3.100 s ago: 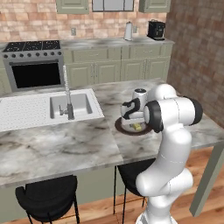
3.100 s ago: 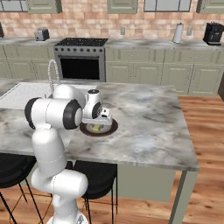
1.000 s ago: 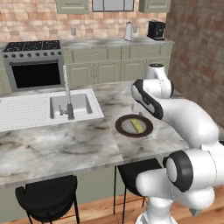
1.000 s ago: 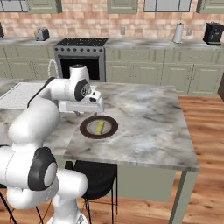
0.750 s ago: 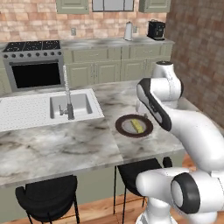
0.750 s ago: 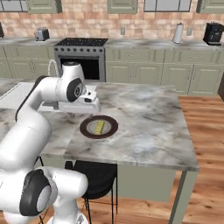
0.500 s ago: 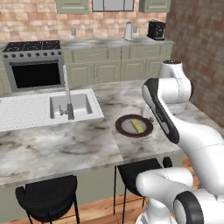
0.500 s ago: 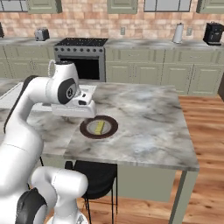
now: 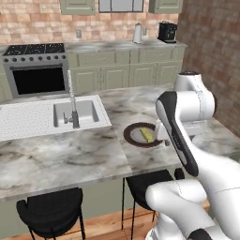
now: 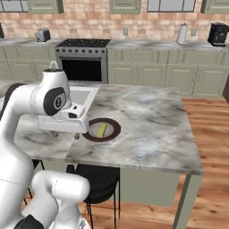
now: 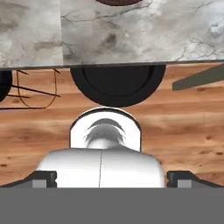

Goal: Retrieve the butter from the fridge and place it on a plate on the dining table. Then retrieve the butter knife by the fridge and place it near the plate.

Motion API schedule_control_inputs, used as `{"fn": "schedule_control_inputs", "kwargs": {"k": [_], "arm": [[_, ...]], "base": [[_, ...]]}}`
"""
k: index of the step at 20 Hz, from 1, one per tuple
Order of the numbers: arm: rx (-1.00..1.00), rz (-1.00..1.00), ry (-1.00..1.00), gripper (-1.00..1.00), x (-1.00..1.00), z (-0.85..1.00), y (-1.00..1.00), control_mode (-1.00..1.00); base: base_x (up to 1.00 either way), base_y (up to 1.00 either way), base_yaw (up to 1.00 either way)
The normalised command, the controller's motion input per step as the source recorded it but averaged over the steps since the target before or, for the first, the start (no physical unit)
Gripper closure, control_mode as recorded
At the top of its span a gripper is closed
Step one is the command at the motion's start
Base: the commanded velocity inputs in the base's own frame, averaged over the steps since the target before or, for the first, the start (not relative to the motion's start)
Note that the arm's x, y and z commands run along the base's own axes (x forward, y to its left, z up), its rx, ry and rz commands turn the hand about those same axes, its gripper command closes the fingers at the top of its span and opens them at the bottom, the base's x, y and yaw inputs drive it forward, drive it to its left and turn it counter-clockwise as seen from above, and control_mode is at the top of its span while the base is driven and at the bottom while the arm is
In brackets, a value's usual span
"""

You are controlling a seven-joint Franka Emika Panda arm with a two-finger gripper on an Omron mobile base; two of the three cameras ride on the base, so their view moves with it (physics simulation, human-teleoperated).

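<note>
Left base view gives us the grey marbled counter (image 9: 70,159) across the middle of the frame, its inset sink (image 9: 75,112) at left centre and black stools (image 9: 51,213) beneath its lower edge. We see the dark-brown plate (image 9: 136,140) at centre right on the stone, the pale-yellow butter (image 9: 148,135) lying inside it. Behind, at the upper left, sits the stove (image 9: 37,68) under a brick wall (image 9: 42,23). In the hand view, the tool (image 11: 112,180) has its fingers (image 11: 43,178) spread wide at the bottom, empty, above wooden floor (image 11: 183,127).
</note>
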Motion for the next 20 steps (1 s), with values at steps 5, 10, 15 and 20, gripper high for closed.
{"fn": "schedule_control_inputs", "kwargs": {"k": [5, 10, 15, 20], "arm": [[0.0, 0.0, 0.0, -1.0, 0.0, 0.0, 0.0, -1.0], [0.0, 0.0, 0.0, -1.0, -0.25, -0.01, 0.0, -1.0], [0.0, 0.0, 0.0, -1.0, 0.0, 0.0, 0.0, 1.0], [0.0, 0.0, 0.0, -1.0, 0.0, 0.0, 0.0, 1.0]], "base": [[0.0, 0.0, 0.0], [0.0, 0.0, 0.0], [-0.53, -0.09, -0.04], [-0.47, -0.79, -0.03]]}}
